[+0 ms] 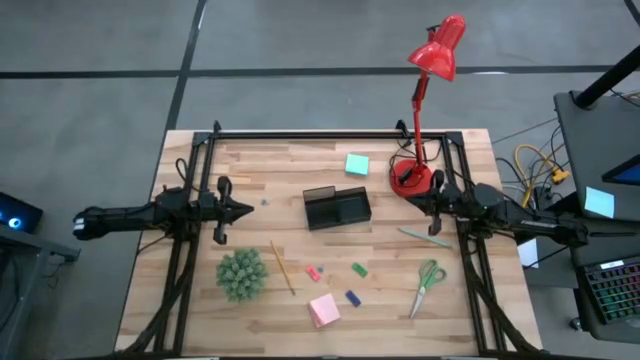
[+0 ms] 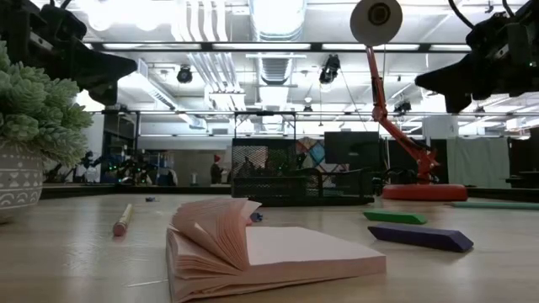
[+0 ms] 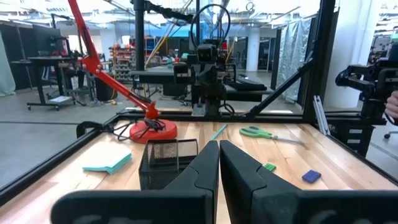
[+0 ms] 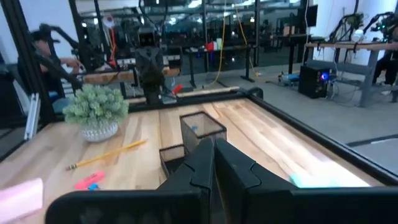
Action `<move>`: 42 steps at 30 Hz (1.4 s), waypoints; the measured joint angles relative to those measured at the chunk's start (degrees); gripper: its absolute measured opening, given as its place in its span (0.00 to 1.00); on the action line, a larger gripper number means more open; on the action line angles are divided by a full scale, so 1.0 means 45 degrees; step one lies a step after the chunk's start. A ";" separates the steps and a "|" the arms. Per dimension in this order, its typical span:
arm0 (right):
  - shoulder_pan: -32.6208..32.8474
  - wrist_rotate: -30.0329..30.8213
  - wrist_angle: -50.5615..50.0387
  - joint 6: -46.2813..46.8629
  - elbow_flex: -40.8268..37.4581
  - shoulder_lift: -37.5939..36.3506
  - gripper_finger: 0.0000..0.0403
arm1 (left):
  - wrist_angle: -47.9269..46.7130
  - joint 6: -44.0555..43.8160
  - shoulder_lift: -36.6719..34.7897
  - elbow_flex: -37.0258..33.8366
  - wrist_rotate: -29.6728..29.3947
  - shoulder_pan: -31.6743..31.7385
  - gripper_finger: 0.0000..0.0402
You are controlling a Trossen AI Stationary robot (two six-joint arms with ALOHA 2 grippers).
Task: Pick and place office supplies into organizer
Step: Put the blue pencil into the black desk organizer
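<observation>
Office supplies lie scattered on the table ahead of you. Nearest the front edge you have the pink sticky-note pad (image 1: 323, 310), its pages fanned up in the low view, with the blue eraser (image 1: 352, 297) just beside it and the green-handled scissors (image 1: 428, 283) off to the right. A little farther back sit the pink eraser (image 1: 313, 272), the green eraser (image 1: 359, 269) and the yellow pencil (image 1: 282, 267), next to the plant ball (image 1: 241, 274). Mid-table stands the organizer (image 1: 337, 207), with the teal pen (image 1: 424, 237) to its right. Your left gripper (image 1: 246, 210) and right gripper (image 1: 412, 196) flank it, both closed and empty. Farthest back lie the teal pad (image 1: 356, 164) and the red lamp (image 1: 415, 177).
</observation>
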 joint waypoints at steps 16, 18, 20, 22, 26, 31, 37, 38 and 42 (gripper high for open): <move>-0.0005 0.1072 0.1326 -0.1188 0.0001 0.0019 0.06 | 0.0814 0.2659 0.0000 0.0001 -0.2732 0.0007 0.00; -0.0002 0.1144 0.1324 -0.1183 0.0001 0.0023 0.09 | 0.0863 0.2722 0.0000 -0.0003 -0.3097 0.0010 0.02; -0.0005 0.1170 0.1330 -0.1188 0.0001 0.0094 0.13 | 0.0957 0.2740 0.0000 0.0001 -0.3350 0.0010 0.06; -0.0001 0.1461 0.1348 -0.1183 0.0001 0.0183 0.16 | 0.1084 0.2745 0.0000 -0.0004 -0.3396 0.0010 0.12; -0.0005 0.2019 0.1756 -0.1204 0.0001 0.0541 0.24 | 0.1606 0.2507 0.0007 -0.0003 -0.3464 0.0015 0.24; -0.0005 0.2020 0.2987 -0.1285 0.0001 0.1245 0.30 | 0.2536 0.1347 0.0188 -0.0002 -0.3862 0.0029 0.33; -0.0005 0.2020 0.3249 -0.1280 0.0411 0.2272 0.33 | 0.2363 0.1328 0.0800 0.0485 -0.3681 0.0029 0.34; -0.0005 0.2020 0.3247 -0.1280 0.0552 0.2481 0.34 | 0.2417 0.1336 0.0946 0.0635 -0.3677 0.0029 0.34; -0.0001 0.2014 0.3221 -0.1293 0.1199 0.3403 0.34 | 0.2375 0.1407 0.1677 0.0941 -0.3673 0.0029 0.34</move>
